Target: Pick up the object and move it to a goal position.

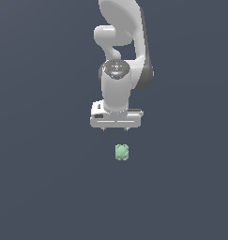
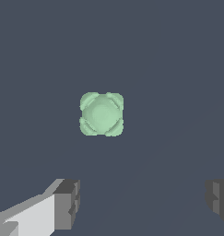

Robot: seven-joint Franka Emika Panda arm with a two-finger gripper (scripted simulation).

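The object (image 1: 122, 152) is a small pale mint-green knobby ball lying on the dark grey floor. The white arm's gripper (image 1: 115, 128) hangs above it, a little toward the exterior view's left, apart from it. Only short finger tips show under the white hand. In the wrist view the object (image 2: 102, 114) sits alone on the floor, well away from the two grey fingertips (image 2: 67, 203), which stand wide apart with nothing between them. The gripper (image 2: 143, 200) is open.
Uniform dark grey floor (image 1: 40, 187) fills both views. The white arm's body (image 1: 117, 56) rises behind the gripper toward the top of the exterior view. No other objects show.
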